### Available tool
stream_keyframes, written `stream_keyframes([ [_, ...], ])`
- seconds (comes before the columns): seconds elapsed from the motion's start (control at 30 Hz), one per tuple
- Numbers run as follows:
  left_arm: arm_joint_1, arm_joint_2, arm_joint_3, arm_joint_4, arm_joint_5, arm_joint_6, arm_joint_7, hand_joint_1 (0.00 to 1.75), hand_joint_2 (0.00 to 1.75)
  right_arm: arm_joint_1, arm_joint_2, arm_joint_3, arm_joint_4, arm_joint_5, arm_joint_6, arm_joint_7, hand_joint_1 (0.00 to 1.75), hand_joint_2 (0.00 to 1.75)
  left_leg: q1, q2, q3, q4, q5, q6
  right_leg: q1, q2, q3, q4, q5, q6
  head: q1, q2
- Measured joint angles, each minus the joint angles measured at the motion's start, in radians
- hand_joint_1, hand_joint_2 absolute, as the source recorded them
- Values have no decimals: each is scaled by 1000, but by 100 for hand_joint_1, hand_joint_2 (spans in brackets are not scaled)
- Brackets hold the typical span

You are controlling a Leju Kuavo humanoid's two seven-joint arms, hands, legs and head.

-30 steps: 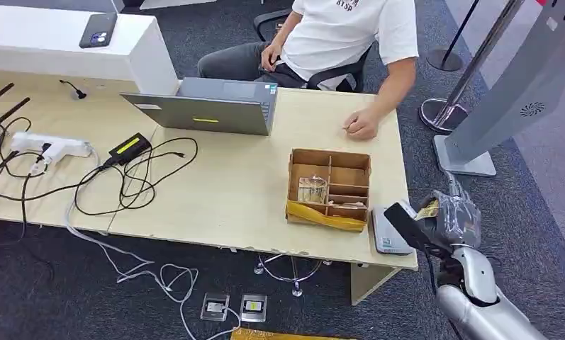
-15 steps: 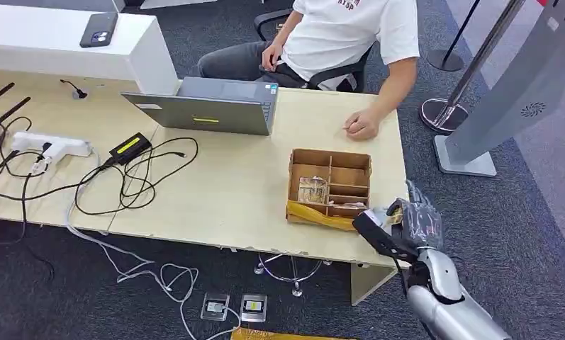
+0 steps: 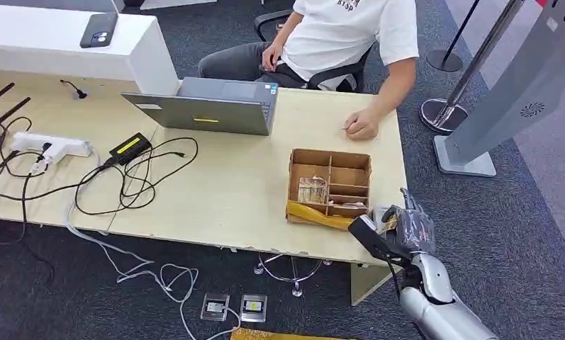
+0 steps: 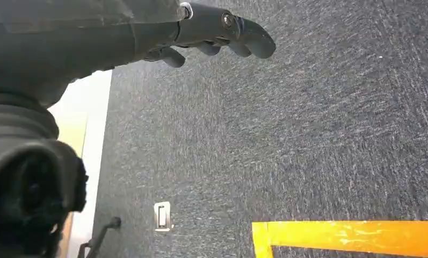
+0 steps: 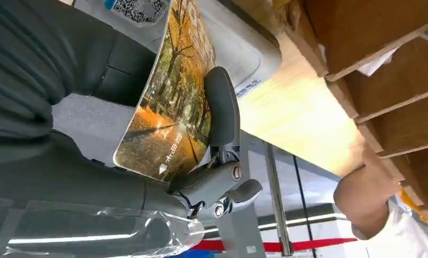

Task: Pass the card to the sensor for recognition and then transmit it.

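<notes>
My right hand [image 3: 409,229] pinches the card [image 3: 388,222] at the table's front right corner. In the right wrist view the card [image 5: 171,110] shows an autumn tree picture, with a grey finger [image 5: 221,107] pressed across it. It hovers just over the pale grey sensor [image 5: 238,45], a flat box with a QR label. In the head view my hand covers most of the sensor [image 3: 378,213]. Whether card and sensor touch is unclear. My left hand [image 4: 214,32] hangs over the dark carpet, fingers loosely apart and holding nothing.
A wooden compartment box [image 3: 329,185] stands right beside the sensor on the table [image 3: 230,191]. A seated person rests a hand [image 3: 362,126] at the far edge. A laptop [image 3: 208,106] and cables [image 3: 123,184] lie further left. A grey kiosk [image 3: 510,99] stands to the right.
My right hand has carried the card left and in towards the table, from beside the sensor to over it, and now hides most of the sensor. The person has stayed put.
</notes>
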Motion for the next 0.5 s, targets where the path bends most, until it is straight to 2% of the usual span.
stream_keyframes([
  [0.5, 0, -1, -9, -8, 2, 2, -2, 0, 0, -2, 7, -30, 48, -25, -26, -3, 175, 175, 0, 0, 1, 0, 0, 0, 0, 0, 1, 0, 1, -1, 0, 0],
])
